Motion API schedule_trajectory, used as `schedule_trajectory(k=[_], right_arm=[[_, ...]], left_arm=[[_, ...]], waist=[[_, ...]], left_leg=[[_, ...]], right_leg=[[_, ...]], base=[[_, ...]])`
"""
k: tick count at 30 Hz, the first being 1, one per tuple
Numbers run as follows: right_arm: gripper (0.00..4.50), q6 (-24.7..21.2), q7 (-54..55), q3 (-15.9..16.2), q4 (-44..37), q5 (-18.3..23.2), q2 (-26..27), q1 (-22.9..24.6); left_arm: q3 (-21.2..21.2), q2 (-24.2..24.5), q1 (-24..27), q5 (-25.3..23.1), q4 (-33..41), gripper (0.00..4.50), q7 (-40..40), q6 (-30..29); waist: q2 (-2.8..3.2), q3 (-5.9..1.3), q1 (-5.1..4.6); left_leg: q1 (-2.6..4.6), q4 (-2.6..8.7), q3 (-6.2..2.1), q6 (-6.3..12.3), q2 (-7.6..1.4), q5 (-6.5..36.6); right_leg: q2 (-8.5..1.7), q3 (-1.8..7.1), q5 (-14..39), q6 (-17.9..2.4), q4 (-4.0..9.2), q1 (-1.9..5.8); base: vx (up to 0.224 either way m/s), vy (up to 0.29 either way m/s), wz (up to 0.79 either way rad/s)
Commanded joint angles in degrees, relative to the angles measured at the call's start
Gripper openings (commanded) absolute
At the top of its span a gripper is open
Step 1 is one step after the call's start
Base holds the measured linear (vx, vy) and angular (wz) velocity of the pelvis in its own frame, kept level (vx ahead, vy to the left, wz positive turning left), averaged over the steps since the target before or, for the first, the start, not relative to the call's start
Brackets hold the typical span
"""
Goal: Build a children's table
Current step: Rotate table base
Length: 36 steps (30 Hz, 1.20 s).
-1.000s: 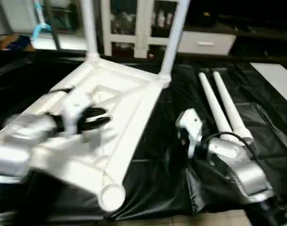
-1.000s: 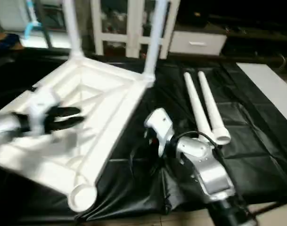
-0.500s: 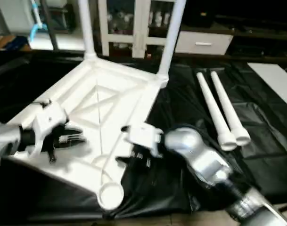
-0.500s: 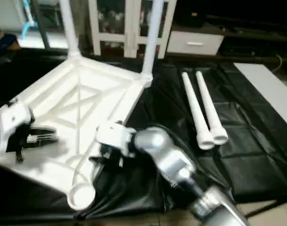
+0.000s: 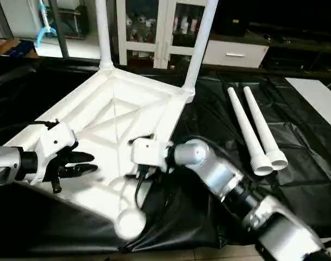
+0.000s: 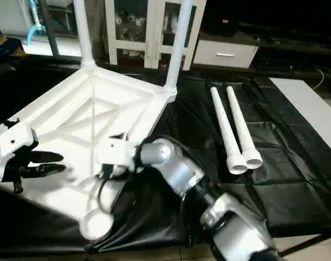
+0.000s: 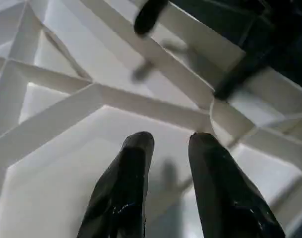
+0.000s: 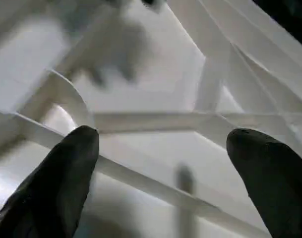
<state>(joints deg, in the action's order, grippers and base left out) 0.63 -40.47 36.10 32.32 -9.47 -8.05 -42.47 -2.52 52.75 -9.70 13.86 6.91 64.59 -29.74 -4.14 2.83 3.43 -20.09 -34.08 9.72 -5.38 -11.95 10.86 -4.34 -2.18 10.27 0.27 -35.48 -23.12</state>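
**Mara:** Tabletop (image 5: 116, 117) lies upside down on the black sheet (image 5: 312, 179), ribbed underside up. Two legs (image 5: 200, 43) already stand in its far corner sockets; the other two loose legs (image 5: 252, 130) lie side by side on the sheet to the robot's right, well apart from the top.

**Jon:** And the grippers?

**Mara:** Both hang over the near part of the underside. The left gripper (image 5: 78, 164) has its fingers (image 7: 126, 183) close together with a narrow gap, and nothing sits between them. The right gripper (image 8: 163, 163) has its fingers (image 8: 66, 168) spread wide, straddling a rib just beside the near round corner socket (image 5: 130, 223). It holds nothing either.

**Jon:** So which step is this?

**Mara:** By the look of it, halfway: two sockets filled, two empty. The arms seem to be settling or steadying the top before the third leg.

**Jon:** What does the next move need?

**Mara:** Probably the right arm must swing out to the loose legs and close on one. Then it must bring the end square over an empty socket while the left gripper keeps the top from sliding.
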Motion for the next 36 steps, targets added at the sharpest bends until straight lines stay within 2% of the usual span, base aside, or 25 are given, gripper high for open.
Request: schedule_trajectory(k=[1,2,3,4,5,8,9,10,12,13,14,15,17,19,22,24,25,26,27,32,36], right_arm=[[4.50,-0.2,3.1,-1.6,6.1,-3.3,-2.2,0.3],[4.50,0.8,5.5,-3.1,8.1,-3.2,-2.0,-0.4],[4.50,2.0,7.5,-4.3,10.3,-3.1,-1.9,-1.3],[4.50,2.8,8.7,-4.9,11.7,-3.0,-1.8,-1.8],[4.50,3.9,9.9,-5.4,13.5,-2.9,-1.9,-2.5],[4.50,5.0,12.4,-6.8,16.0,-2.6,-2.3,-3.9],[4.50,4.7,11.2,-8.4,15.2,-0.7,-1.9,-3.8],[4.50,2.9,5.9,-12.5,12.3,5.6,-0.3,-3.2],[4.50,1.0,-1.6,-14.8,8.3,11.2,0.6,-2.2],[4.50,-0.3,-6.8,-14.4,4.1,13.7,0.0,-1.1],[4.50,-1.8,-12.8,-13.5,-1.1,16.3,-1.2,0.4],[4.50,-2.0,-13.4,-13.3,-1.7,16.6,-1.4,0.6],[4.50,-3.4,-18.8,-10.5,-7.5,18.5,-4.6,2.4],[4.50,-3.4,-22.0,-7.7,-10.9,18.0,-7.7,3.9],[4.50,-1.5,-23.5,-4.5,-12.9,13.9,-10.4,5.7],[4.50,-1.2,-23.6,-4.3,-13.2,12.7,-10.6,6.2],[4.50,-2.1,-23.7,-4.4,-14.9,11.2,-10.3,7.4],[4.50,-2.3,-23.7,-4.3,-15.2,11.2,-10.3,7.5],[4.50,-3.3,-23.2,-4.0,-16.6,10.8,-9.9,8.1],[4.50,-5.1,-21.4,-1.8,-19.4,11.6,-8.1,8.6],[4.50,-5.2,-21.2,-0.8,-19.4,9.5,-5.3,8.6]], left_arm=[[-0.9,-0.3,-1.4,-0.5,-0.4,1.46,-1.1,0.8],[-0.8,-0.5,-1.8,-1.0,-0.8,1.46,-1.7,1.7],[-0.7,-0.9,-2.1,-1.2,-1.1,1.46,-2.4,2.0],[-0.6,-1.0,-2.3,-1.3,-1.2,1.46,-2.7,2.2],[-0.4,-1.3,-2.6,-1.6,-1.4,1.46,-3.2,2.9],[-0.3,-2.0,-3.7,-2.3,-2.3,1.46,-4.5,3.9],[-0.4,-2.1,-4.1,-2.5,-2.8,1.46,-4.9,4.3],[-0.9,-2.1,-4.5,-2.0,-3.0,1.46,-5.0,4.1],[-1.1,-1.6,-4.3,-1.4,-2.7,1.46,-4.4,3.7],[-1.0,-0.9,-3.7,-0.7,-2.0,1.46,-3.4,3.4],[-0.9,-0.1,-2.7,0.2,-0.9,1.46,-2.0,2.7],[-0.9,0.0,-2.6,0.3,-0.8,1.46,-1.8,2.5],[-0.7,0.9,-0.8,1.5,1.4,1.46,-0.1,1.2],[-0.4,1.3,0.5,2.4,2.6,1.46,0.7,0.3],[-0.2,1.4,1.0,2.1,2.5,1.46,0.4,-0.1],[-0.2,1.4,1.0,2.0,2.4,1.46,0.3,0.0],[0.0,1.6,1.0,1.9,2.2,1.46,0.3,0.0],[0.0,1.6,1.0,2.0,2.2,1.46,0.3,0.0],[-0.1,1.7,1.1,2.1,2.3,1.46,0.3,-0.2],[-0.1,2.0,1.2,2.6,2.9,1.46,0.7,-0.9],[0.0,2.2,1.2,2.8,3.0,1.46,0.9,-1.1]], waist=[[2.30,-2.42,-0.36],[2.31,-2.41,-0.27],[2.64,-2.52,-0.19],[2.54,-2.50,-0.31],[2.75,-2.67,-0.31],[2.45,-2.77,-0.42],[2.31,-2.96,-0.41],[2.14,-3.06,-0.56],[2.15,-3.21,-0.66],[2.13,-3.18,-0.64],[2.05,-3.27,-0.68],[2.26,-3.33,-0.62],[2.02,-3.33,-0.55],[1.94,-3.34,-0.54],[1.80,-3.03,-0.08],[1.69,-2.80,-0.03],[1.61,-2.67,-0.10],[1.61,-2.67,-0.10],[1.56,-2.62,-0.04],[1.69,-2.63,-0.16],[1.89,-2.67,-0.20]], left_leg=[[1.19,5.10,-0.12,-5.22,-0.71,23.9],[1.31,5.08,-0.15,-5.27,-0.71,24.9],[1.43,5.00,-0.23,-5.32,-0.65,25.4],[1.35,5.05,-0.23,-5.41,-0.70,25.6],[1.28,5.02,-0.36,-5.59,-0.67,25.5],[0.88,4.91,-0.33,-5.46,-0.55,24.4],[0.67,4.84,-0.28,-5.06,-0.50,23.4],[0.55,4.73,-0.28,-4.66,-0.50,22.9],[0.20,4.67,-0.30,-3.08,-0.67,20.8],[0.25,4.69,-0.29,-2.66,-0.74,20.4],[0.05,4.71,-0.34,-2.03,-0.85,18.1],[0.08,4.66,-0.29,-1.70,-0.98,15.9],[0.21,4.55,-0.08,-1.27,-0.92,14.0],[0.38,4.44,0.21,-1.04,-0.77,12.8],[0.50,4.60,0.35,-1.46,-0.86,15.2],[0.36,4.75,0.21,-2.16,-0.87,17.7],[0.41,4.84,0.03,-2.56,-0.90,20.0],[0.41,4.84,0.03,-2.56,-0.90,20.0],[0.53,4.88,-0.07,-2.65,-0.95,20.8],[0.52,4.96,-0.23,-2.91,-0.97,21.2],[0.67,5.04,-0.28,-3.34,-0.98,21.7]], right_leg=[[-2.21,2.07,20.0,-9.1,4.12,0.75],[-2.28,2.07,21.2,-8.8,4.34,0.58],[-2.24,2.07,21.3,-8.7,4.37,0.59],[-2.23,2.03,21.2,-8.7,4.37,0.52],[-2.22,1.94,20.5,-9.0,4.20,0.73],[-2.14,1.87,18.7,-9.2,3.97,1.06],[-2.14,1.93,17.3,-9.3,3.83,1.30],[-2.05,1.98,16.5,-9.4,3.63,1.41],[-2.15,2.04,12.8,-10.5,3.17,1.73],[-2.08,1.98,12.1,-10.7,3.15,1.70],[-2.08,1.91,9.1,-11.1,2.81,2.02],[-2.09,1.87,5.7,-11.8,2.50,1.92],[-1.97,1.76,3.6,-12.9,2.37,2.06],[-1.79,1.75,2.8,-13.4,2.33,1.93],[-1.92,1.79,7.2,-12.8,2.86,1.72],[-2.15,1.95,11.9,-11.8,3.28,1.65],[-2.26,2.05,16.0,-10.8,3.65,1.50],[-2.26,2.05,16.0,-10.8,3.65,1.50],[-2.29,2.16,17.9,-9.9,3.84,1.33],[-2.23,2.14,18.3,-9.5,3.77,1.12],[-2.12,2.12,17.0,-9.8,3.66,0.89]], base=[[0.000,0.000,0.00],[0.000,0.000,0.00],[0.000,0.000,0.00],[0.000,0.000,0.00],[0.000,0.000,0.00],[0.000,0.000,0.00],[0.000,0.000,0.00],[0.000,0.000,0.00],[0.000,0.000,0.00],[0.000,0.000,0.00],[0.000,0.000,0.00],[0.000,0.000,0.00],[0.000,0.000,0.00],[0.000,0.000,0.00],[0.000,0.000,0.00],[0.000,0.000,0.00],[0.000,0.000,0.00],[0.000,0.000,0.00],[0.000,0.000,0.00],[0.000,0.000,0.00],[0.000,0.000,0.00]])
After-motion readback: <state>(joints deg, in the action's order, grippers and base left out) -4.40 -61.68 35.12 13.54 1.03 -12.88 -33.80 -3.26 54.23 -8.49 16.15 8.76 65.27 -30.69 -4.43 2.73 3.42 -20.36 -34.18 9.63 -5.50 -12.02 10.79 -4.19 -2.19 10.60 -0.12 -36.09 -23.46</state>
